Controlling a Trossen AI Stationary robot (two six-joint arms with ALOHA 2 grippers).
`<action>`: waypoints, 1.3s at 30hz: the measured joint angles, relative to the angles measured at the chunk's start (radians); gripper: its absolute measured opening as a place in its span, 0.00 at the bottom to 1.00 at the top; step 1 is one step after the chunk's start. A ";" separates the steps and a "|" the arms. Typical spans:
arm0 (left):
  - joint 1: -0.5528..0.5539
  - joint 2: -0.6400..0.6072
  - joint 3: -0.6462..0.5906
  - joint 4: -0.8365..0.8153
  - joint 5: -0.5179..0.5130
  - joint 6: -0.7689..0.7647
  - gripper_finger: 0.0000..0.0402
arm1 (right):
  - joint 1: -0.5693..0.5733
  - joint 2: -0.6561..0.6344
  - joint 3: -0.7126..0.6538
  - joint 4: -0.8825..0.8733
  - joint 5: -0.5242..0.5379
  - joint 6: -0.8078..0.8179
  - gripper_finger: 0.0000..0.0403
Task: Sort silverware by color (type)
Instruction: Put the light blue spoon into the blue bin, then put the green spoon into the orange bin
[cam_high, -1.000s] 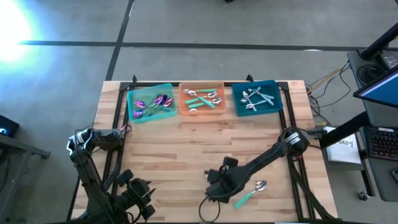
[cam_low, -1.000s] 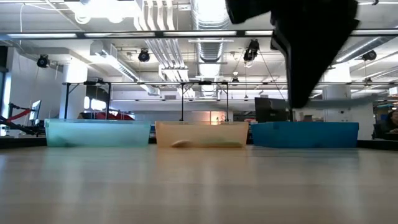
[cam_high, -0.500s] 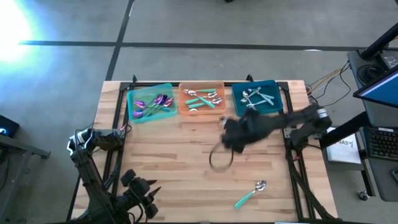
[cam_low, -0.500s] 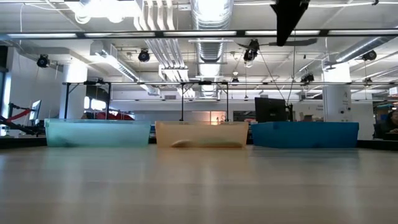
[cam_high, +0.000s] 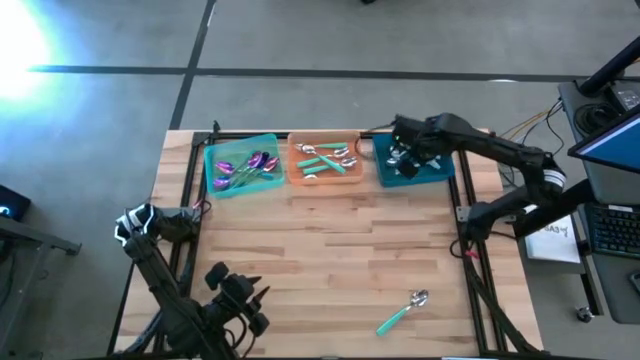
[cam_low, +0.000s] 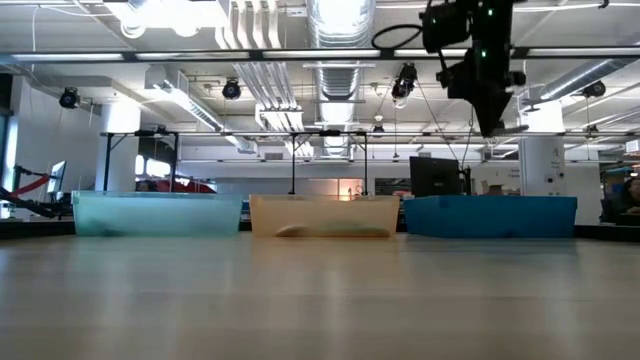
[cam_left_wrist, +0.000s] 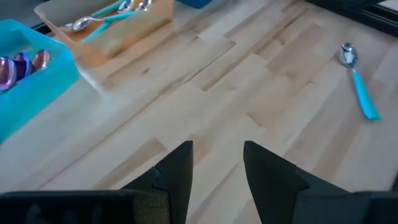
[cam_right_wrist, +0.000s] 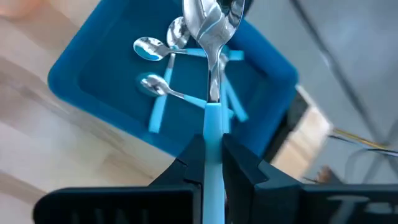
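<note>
The left end effector (cam_left_wrist: 216, 171) hovers high over the worktop's (cam_high: 300, 260) near part, fingers spread on nothing. One lone spoon (cam_high: 403, 311), silver head and teal handle, lies on the worktop well nearer than the blue tray (cam_high: 443, 170) and apart from all trays. Farther off, the right end effector (cam_right_wrist: 211, 155) hangs above the blue tray, pinching a teal-handled spoon (cam_right_wrist: 210, 56) over the spoons lying inside. Left of the blue tray sit the orange tray (cam_high: 325, 177), then the green tray (cam_high: 240, 187), each with spoons.

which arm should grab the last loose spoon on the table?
Left. The left gripper is open and free, facing the spoon. The right gripper is far off over the blue tray, shut on a held spoon.
</note>
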 joint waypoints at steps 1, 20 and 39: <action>0.008 0.000 0.000 0.000 0.000 0.005 0.32 | -0.031 -0.008 -0.025 0.037 -0.031 -0.021 0.05; 0.088 0.000 -0.002 0.089 -0.015 0.066 0.32 | -0.128 -0.012 -0.166 0.178 -0.106 -0.100 0.26; 0.096 0.000 -0.008 0.164 -0.015 0.168 0.32 | 0.576 -0.110 -0.264 0.183 -0.551 0.063 0.23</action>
